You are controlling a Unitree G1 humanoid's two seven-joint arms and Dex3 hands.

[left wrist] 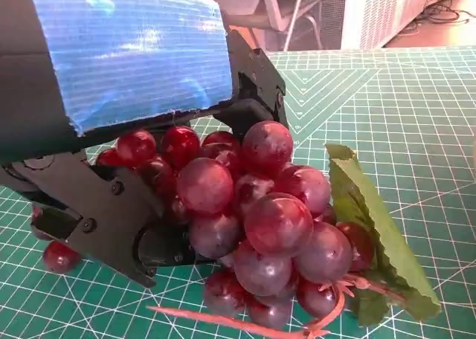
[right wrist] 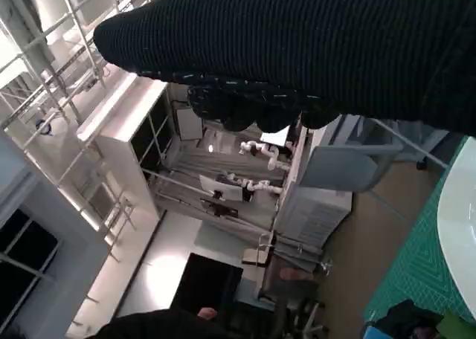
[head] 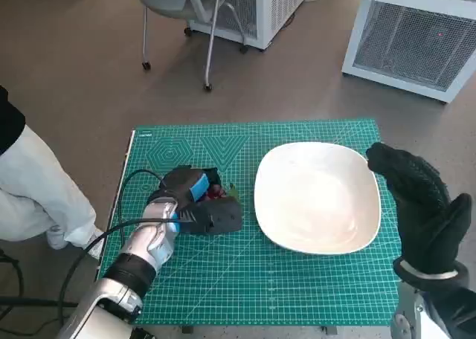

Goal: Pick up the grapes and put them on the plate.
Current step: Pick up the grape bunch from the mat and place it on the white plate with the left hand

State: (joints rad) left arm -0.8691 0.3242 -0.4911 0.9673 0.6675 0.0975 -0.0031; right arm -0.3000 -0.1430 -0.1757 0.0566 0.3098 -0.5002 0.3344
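The robot's left hand (head: pixel 195 201), black with blue tape across its back, is lying low on the green gridded cutting mat (head: pixel 297 294), and its fingers are closing around a bunch of dark red grapes (left wrist: pixel 256 212) with a green leaf (left wrist: pixel 375 235) at one side. In the left wrist view the black fingers (left wrist: pixel 104 212) are pressing against the bunch from both sides, so the hand is grasping the grapes, which look to be resting on the mat. A few more grapes of the bunch are showing just past the fingers.

The wide white plate (head: pixel 318 198) is sitting near the grapes on the same mat, bare. The right hand (head: pixel 424 205), in its black knitted glove, is hanging raised by the plate's right edge, holding nothing, fingers loosely extended.

A person in white trousers (head: pixel 37 198) is standing near the table.
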